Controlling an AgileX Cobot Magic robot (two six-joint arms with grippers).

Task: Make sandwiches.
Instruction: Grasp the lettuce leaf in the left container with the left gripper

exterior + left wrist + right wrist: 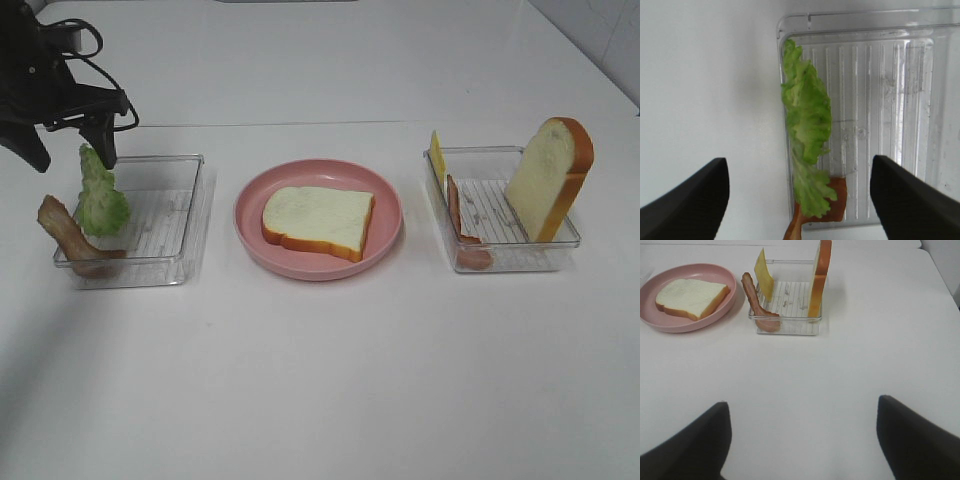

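The left pincer (797,167) fills the near edge of its wrist view. Its two dark fingers (687,200) are spread wide and grip nothing. Below and between them, the lettuce leaf (807,115) stands on edge against a side wall of the left tray (890,100). The end of a bacon strip (839,205) shows under the leaf's nearer tip, and the strip leans out over the tray's wall. In the high view this pincer hangs over the tray's outer far corner. One fingertip is just beside the top of the leaf, and whether it touches cannot be told.

The right pincer (802,405) is equally wide open and empty, above bare table (805,365). Straight ahead of it sits the right tray (790,326). A cheese square (763,275) and a second bacon strip (754,300) lean at the tray wall on the left pincer's side. An upright bread slice (816,285) leans against the opposite wall. Ahead and off toward the left pincer, the pink plate (670,326) carries a flat bread slice (690,297), well apart from both pincers.
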